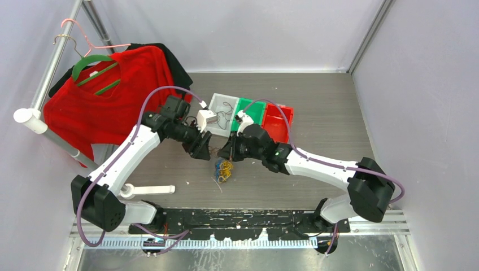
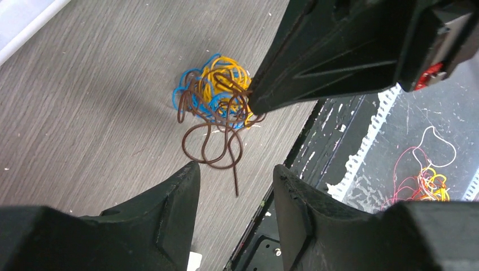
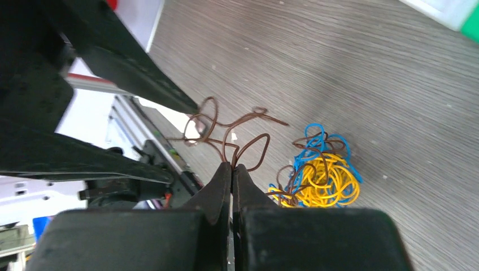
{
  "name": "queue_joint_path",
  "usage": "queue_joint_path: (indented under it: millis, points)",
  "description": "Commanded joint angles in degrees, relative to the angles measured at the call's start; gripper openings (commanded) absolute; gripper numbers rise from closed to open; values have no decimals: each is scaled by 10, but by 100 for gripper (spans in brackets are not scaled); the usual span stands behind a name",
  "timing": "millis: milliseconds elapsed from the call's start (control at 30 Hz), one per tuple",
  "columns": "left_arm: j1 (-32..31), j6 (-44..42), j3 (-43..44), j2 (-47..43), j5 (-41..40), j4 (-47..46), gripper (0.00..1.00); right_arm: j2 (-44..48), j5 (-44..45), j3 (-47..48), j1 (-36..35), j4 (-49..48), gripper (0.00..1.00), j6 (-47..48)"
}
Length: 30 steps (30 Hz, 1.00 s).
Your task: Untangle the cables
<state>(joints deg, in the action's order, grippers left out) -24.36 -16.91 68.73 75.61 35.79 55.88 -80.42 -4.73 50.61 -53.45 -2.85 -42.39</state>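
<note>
The top camera looks down from above and behind on the whole worktop (image 1: 339, 113). Each wrist camera peers closely past its own fingers (image 2: 169, 220); all three views share the cable tangle (image 1: 224, 169).

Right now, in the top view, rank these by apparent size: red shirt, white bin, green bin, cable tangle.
1. red shirt, by far the largest.
2. white bin and green bin: they look alike and both are partly covered, so I won't rank one over the other.
3. cable tangle, the smallest.
</note>
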Motion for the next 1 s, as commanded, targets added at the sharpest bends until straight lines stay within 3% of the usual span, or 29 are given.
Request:
queue_joint_path:
  millis: [0,133,267,367,500,567,667,733,800,967]
  points:
    - [-1,9,2,-19,39,-19,51,24,-50,-5,0,-86,1,-27]
    - [-1,9,2,-24,56,-22,51,27,-54,-9,0,-100,1,-38]
    - [-1,7,-3,-21,41,-26,43,28,-63,-14,-1,-111,1,-46]
    - [-1,-2,-11,-20,18,-30,31,30,-69,-21,-1,-122,1,-52]
    - [-1,-9,-14,-24,-16,-34,6,35,-68,-29,0,-122,1,-54]
    - [-1,-8,-10,-33,-33,-40,0,38,-63,-33,1,-115,1,-54]
    - [0,-8,9,-51,-50,-32,0,48,-45,-44,3,-102,16,-48]
    - [0,-7,21,-53,-49,-21,0,55,-25,-49,4,-89,40,-38]
    - [0,-1,31,-55,-44,-11,0,57,-3,-48,4,-71,56,-19]
    - [0,23,46,-63,-36,-4,0,58,17,-47,1,-71,69,26]
